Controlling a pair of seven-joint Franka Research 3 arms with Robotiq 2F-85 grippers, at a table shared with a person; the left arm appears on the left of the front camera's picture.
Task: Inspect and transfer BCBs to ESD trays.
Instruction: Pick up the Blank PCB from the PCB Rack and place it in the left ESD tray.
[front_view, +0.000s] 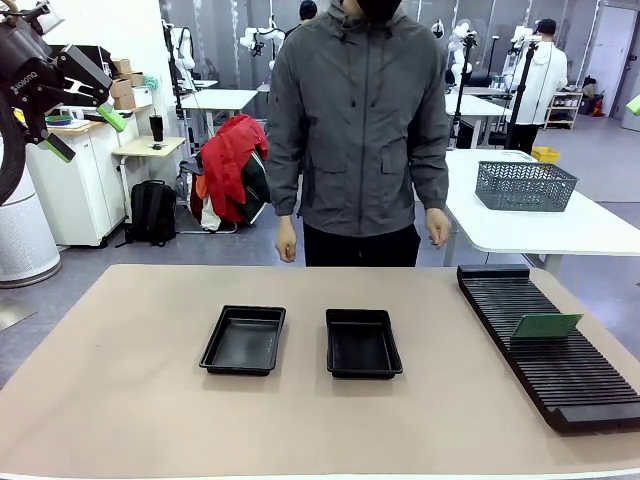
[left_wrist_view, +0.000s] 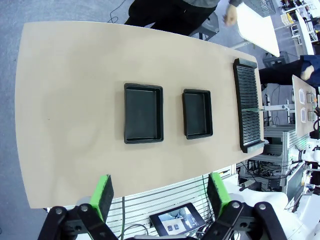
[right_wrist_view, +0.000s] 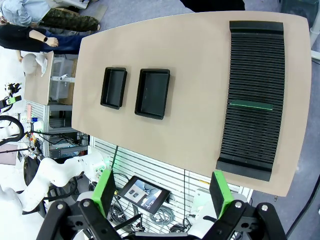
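There are two black trays, one green board, one long black rack and two grippers. The left tray (front_view: 244, 340) and the right tray (front_view: 363, 345) lie side by side in the middle of the table (front_view: 120, 390) with a small gap between them. Both are empty. The green board (front_view: 545, 326) stands on its edge in a slot of the rack (front_view: 565, 375). The rack lies along the right side of the table, well apart from the trays.

The table top is smooth and light brown. The room is a big work hall with a grey floor and white tables.

The left gripper (front_view: 85, 133) hangs high up at the far left, away from the table top — its fingers are apart and hold nothing. The right gripper (right_wrist_view: 162, 192) is high over the table and looks down on it, fingers apart, holding nothing.

One person (front_view: 360, 130) in a grey jacket stands at the far side with arms down. Behind, on the right, a grey mesh basket (front_view: 525, 186) sits on a white table (front_view: 600, 230). On the left are a red jacket (front_view: 228, 160) and a black backpack (front_view: 152, 212). From the rack to the trays the way is bare table.
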